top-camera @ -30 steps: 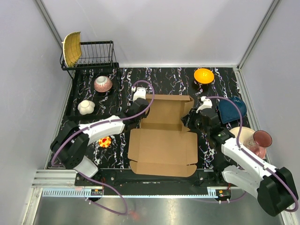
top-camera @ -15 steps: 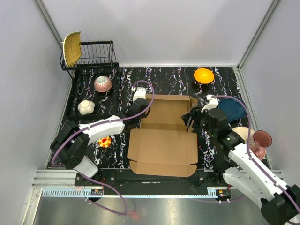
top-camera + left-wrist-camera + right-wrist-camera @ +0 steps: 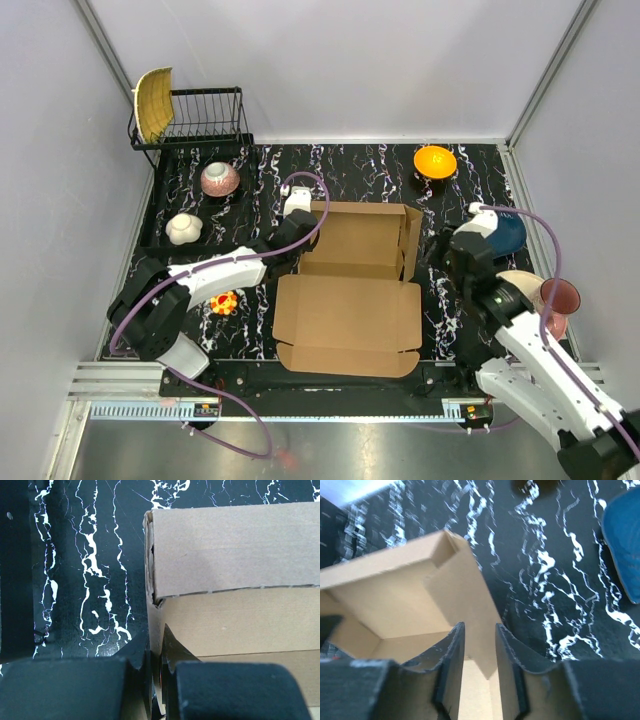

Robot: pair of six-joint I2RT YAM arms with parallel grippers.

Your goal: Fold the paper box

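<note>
The paper box (image 3: 350,310) lies open in the middle of the table, its wide front panel flat and its back tray walls raised. My left gripper (image 3: 299,236) is shut on the tray's left wall; in the left wrist view the fingertips (image 3: 140,652) pinch the upright cardboard edge of the box (image 3: 230,545). My right gripper (image 3: 437,257) is open at the box's right side. In the right wrist view its jaws (image 3: 477,640) stand apart, with the raised right wall of the box (image 3: 455,585) just ahead, between them.
A blue plate (image 3: 505,235) lies right of the box, also in the right wrist view (image 3: 622,545). An orange bowl (image 3: 435,160) sits at the back. A cream bowl (image 3: 520,285) and maroon cup (image 3: 558,297) sit far right. A dish rack (image 3: 195,120), pink bowl (image 3: 220,178), white bowl (image 3: 184,228) and small toy (image 3: 223,302) are left.
My right gripper has moved right and away from the box, and the box's right wall now stands more upright. My left arm has not moved.
</note>
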